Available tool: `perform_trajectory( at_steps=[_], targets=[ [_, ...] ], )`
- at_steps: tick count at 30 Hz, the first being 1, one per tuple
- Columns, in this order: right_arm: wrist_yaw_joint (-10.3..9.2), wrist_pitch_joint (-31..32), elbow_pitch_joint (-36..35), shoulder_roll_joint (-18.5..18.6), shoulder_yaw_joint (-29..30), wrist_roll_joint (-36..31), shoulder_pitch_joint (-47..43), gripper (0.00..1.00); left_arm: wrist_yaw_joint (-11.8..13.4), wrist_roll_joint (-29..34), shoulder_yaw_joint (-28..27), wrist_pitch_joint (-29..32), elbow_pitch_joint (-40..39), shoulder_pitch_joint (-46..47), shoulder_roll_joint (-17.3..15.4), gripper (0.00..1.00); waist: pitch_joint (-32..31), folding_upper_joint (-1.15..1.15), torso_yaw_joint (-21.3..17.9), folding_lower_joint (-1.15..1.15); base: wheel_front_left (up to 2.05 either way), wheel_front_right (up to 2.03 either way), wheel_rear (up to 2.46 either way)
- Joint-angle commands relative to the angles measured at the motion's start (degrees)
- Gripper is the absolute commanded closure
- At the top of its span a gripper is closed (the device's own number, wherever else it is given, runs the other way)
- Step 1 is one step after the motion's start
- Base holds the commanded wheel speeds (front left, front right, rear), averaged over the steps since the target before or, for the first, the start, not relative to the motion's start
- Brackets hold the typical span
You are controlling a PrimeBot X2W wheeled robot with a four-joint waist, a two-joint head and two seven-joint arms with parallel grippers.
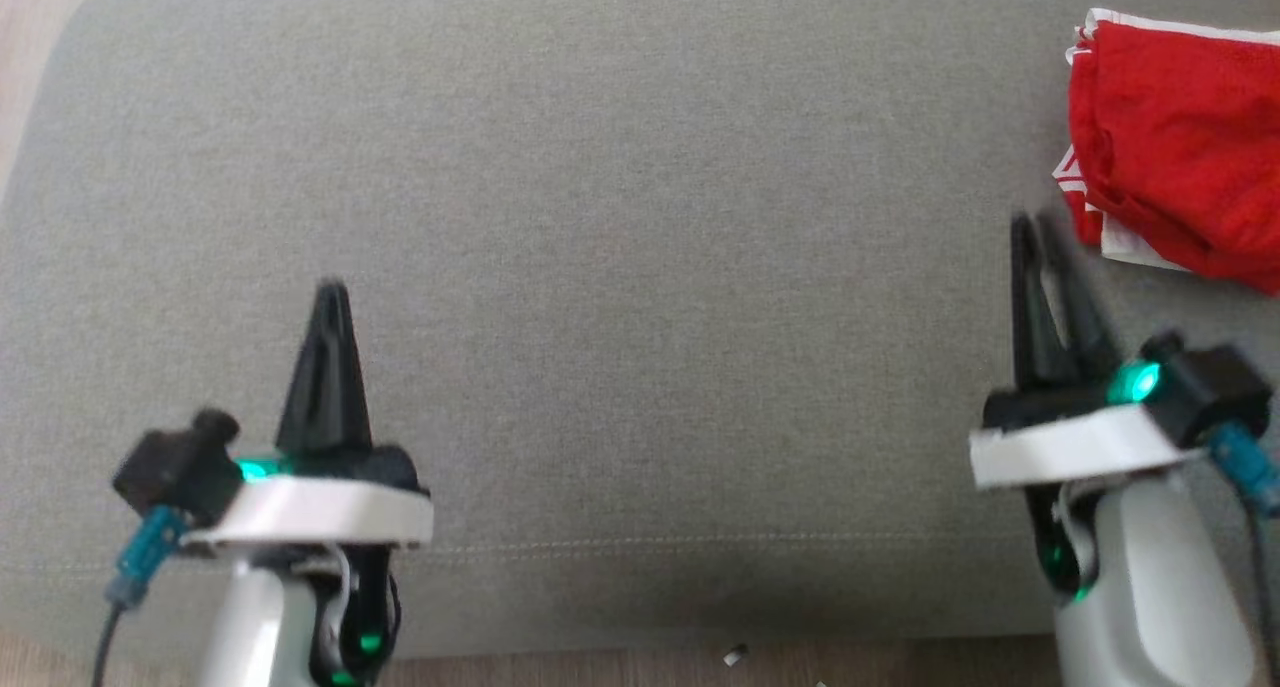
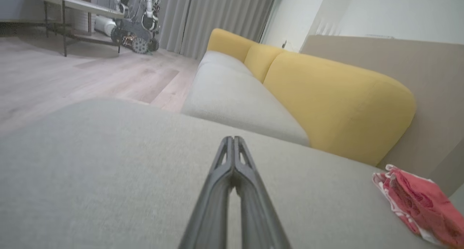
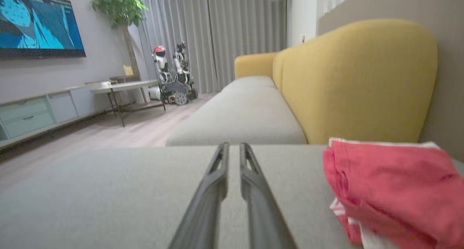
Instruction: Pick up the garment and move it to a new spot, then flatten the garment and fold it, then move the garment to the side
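The red garment [image 1: 1180,137] with white trim lies bunched and folded at the far right of the grey cushion [image 1: 640,217], partly cut off by the head view's edge. My right gripper [image 1: 1033,225] is just left of it and nearer me, its fingers a narrow gap apart and holding nothing. In the right wrist view the garment [image 3: 391,183] lies close on the right of that gripper [image 3: 234,145]. My left gripper [image 1: 332,292] hovers over bare cushion at the lower left, shut and empty. In the left wrist view its tips [image 2: 232,138] touch, and the garment [image 2: 417,202] is far right.
A yellow sofa backrest [image 2: 326,96] rises beyond the cushion, with a beige wall behind it. Wooden floor [image 2: 72,71] lies past the cushion's left edge. Another robot [image 3: 174,78], a table [image 3: 123,86] and a TV [image 3: 36,24] stand far off. The cushion's front edge runs just before my arms.
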State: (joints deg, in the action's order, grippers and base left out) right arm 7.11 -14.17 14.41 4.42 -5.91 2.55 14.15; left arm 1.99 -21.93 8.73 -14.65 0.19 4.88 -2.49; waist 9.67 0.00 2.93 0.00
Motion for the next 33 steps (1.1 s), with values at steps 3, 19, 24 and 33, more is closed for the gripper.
perform_trajectory(
  at_steps=[3, 19, 24, 33],
  targets=[
    [0.02, 0.36, -0.40, 0.04, 0.12, 2.61, -0.31, 1.00, -0.16, -2.13, -0.17, 0.34, -0.11, -0.11, -0.15, 1.00, -0.26, 0.00, -0.08, 0.00, 0.00, 0.00, 0.00],
    [0.06, 2.35, -0.27, 0.40, 0.96, 14.00, -1.16, 1.00, -1.36, -11.34, -1.12, 2.22, 1.86, 0.16, -0.88, 1.00, -1.40, 0.00, -0.44, 0.00, 0.00, 0.00, 0.00],
    [0.08, 3.03, -0.28, 0.47, 1.28, 17.73, -1.49, 1.00, -1.76, -14.36, -1.48, 2.87, 2.51, 0.24, -1.07, 1.00, -1.78, 0.00, -0.55, 0.00, 0.00, 0.00, 0.00],
    [0.11, 4.30, -0.31, 0.56, 1.90, 24.41, -2.09, 1.00, -2.46, -19.74, -2.19, 4.08, 3.55, 0.36, -1.38, 1.00, -2.47, 0.00, -0.76, 0.00, 0.00, 0.00, 0.00]
  ],
)
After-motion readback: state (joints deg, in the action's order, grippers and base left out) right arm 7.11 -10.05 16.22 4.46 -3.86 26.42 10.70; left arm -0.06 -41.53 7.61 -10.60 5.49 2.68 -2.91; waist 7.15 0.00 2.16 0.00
